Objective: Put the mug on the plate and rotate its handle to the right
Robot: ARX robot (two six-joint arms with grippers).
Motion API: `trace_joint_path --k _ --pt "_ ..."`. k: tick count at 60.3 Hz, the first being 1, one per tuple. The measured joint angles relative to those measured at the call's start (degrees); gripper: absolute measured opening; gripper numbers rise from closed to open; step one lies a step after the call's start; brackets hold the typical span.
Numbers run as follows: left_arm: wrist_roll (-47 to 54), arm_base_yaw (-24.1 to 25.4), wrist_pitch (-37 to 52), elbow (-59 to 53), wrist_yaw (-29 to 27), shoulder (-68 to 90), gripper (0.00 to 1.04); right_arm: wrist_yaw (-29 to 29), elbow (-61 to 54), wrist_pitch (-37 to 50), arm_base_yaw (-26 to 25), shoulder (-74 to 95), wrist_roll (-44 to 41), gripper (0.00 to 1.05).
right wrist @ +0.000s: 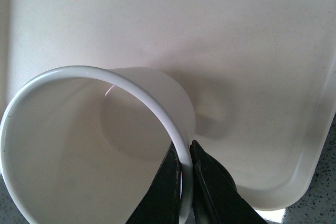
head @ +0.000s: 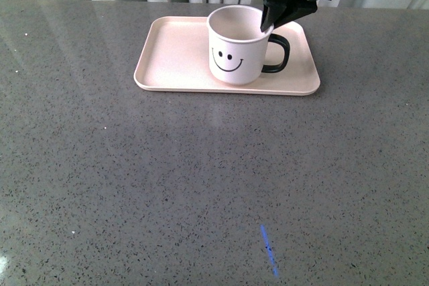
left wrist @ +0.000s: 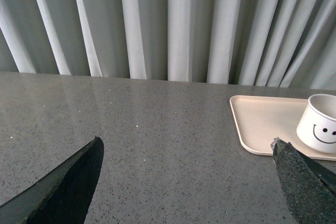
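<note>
The white mug [head: 235,51] with a black smiley face stands upright on the pale pink plate [head: 171,58], right of the plate's middle. Its black handle [head: 279,53] points right. My right gripper [head: 267,26] comes down from above and is shut on the mug's rim on the handle side, one finger inside and one outside. In the right wrist view the two black fingers [right wrist: 169,187] pinch the white rim of the mug [right wrist: 79,145] over the plate [right wrist: 236,51]. My left gripper [left wrist: 186,182] is open and empty above the bare table; the mug [left wrist: 320,129] and plate [left wrist: 262,124] lie off to one side.
The grey speckled table [head: 201,185] spreads wide in front of the plate. White curtains [left wrist: 168,24] hang behind the table's far edge. A small blue mark [head: 269,249] lies on the table near the front.
</note>
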Motion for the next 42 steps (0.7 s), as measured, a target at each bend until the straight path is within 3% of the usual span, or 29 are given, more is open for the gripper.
trace_joint_path --k 21,42 --pt "0.00 0.00 0.00 0.00 0.00 0.00 0.96 -2.67 -2.40 -0.17 -2.95 -3.54 -14.14 0.02" --pt "0.00 0.00 0.00 0.00 0.00 0.00 0.96 -3.76 2.21 -2.05 -2.84 -2.03 -18.27 0.02"
